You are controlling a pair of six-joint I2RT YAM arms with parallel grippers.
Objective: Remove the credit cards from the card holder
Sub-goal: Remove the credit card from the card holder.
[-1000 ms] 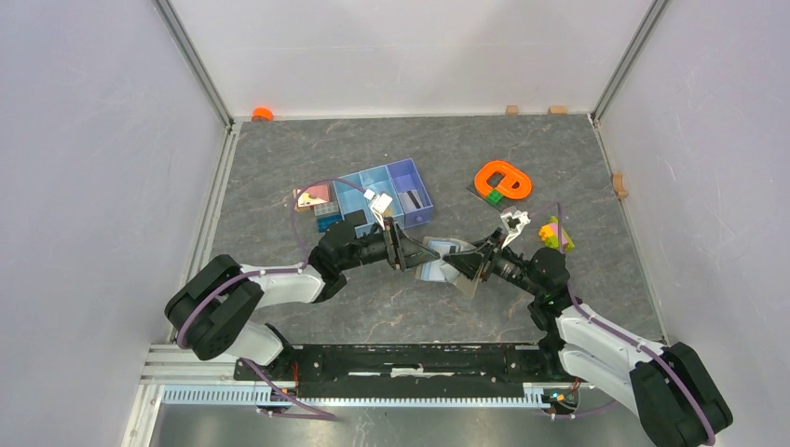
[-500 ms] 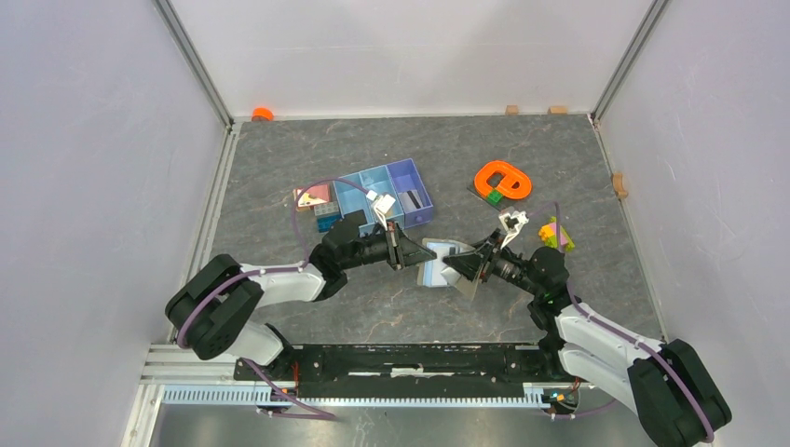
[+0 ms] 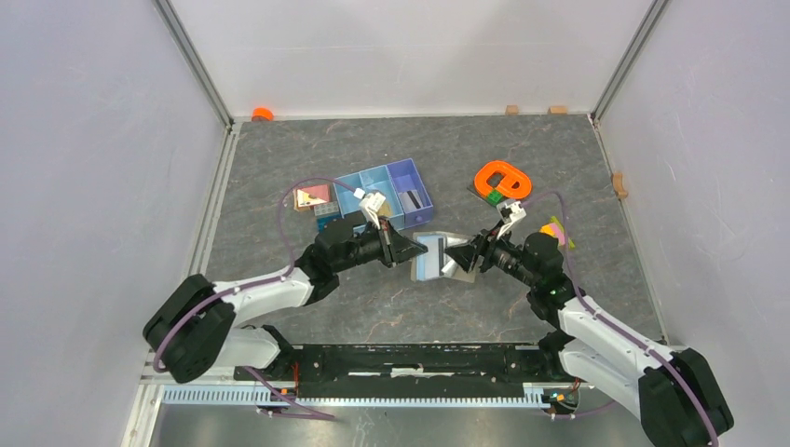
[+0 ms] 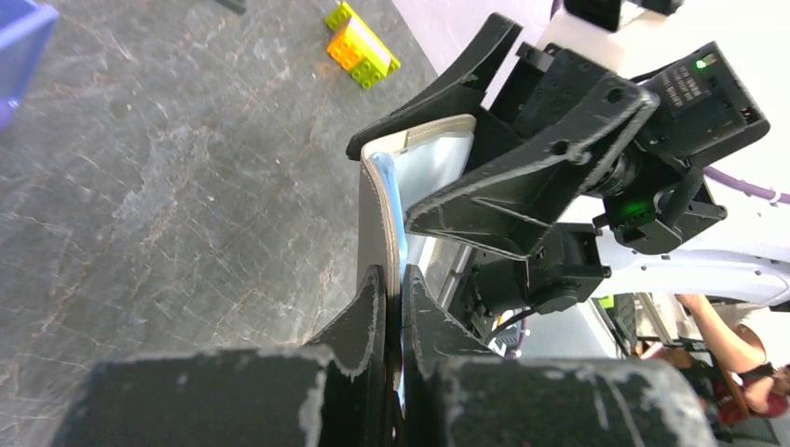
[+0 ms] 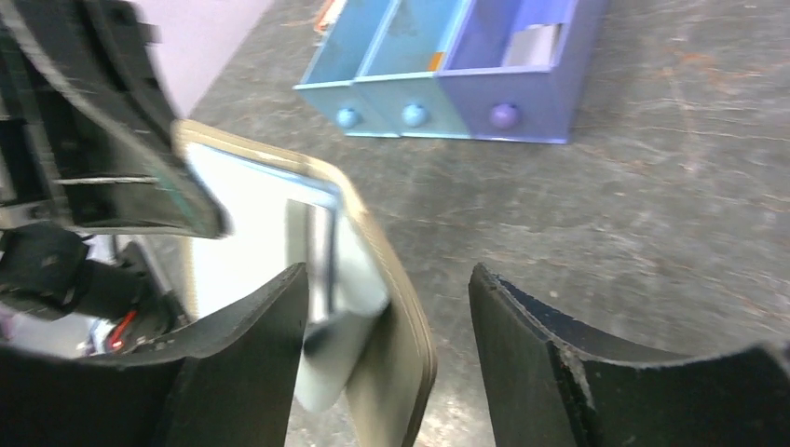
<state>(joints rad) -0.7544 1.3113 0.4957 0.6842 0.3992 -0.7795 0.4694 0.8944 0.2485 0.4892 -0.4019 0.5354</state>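
The card holder point(image 3: 433, 257) is held off the table between my two grippers, its tan-grey outside and pale blue inside both showing. My left gripper point(image 3: 407, 250) is shut on the holder's near edge point(image 4: 377, 214), and its fingertips point(image 4: 391, 279) pinch the flap. My right gripper point(image 3: 463, 254) stands open around the opposite end point(image 5: 405, 317). Its left finger is close against the inside, and a clear gap shows to its right finger. A pale credit card point(image 5: 347, 312) with a dark stripe sticks out of the inside pocket. Another white card point(image 3: 410, 200) lies in the tray's purple compartment.
The blue-and-purple three-compartment tray point(image 3: 359, 186) stands just behind the left gripper. Pink and tan blocks point(image 3: 312, 197) lie to its left. An orange ring point(image 3: 503, 179) and a yellow-green brick point(image 3: 556, 231) lie near the right arm. White walls enclose the table.
My left gripper has shut on the holder's edge. The right gripper's jaws have widened around the other end. Both arms and the holder have shifted slightly left and toward the back.
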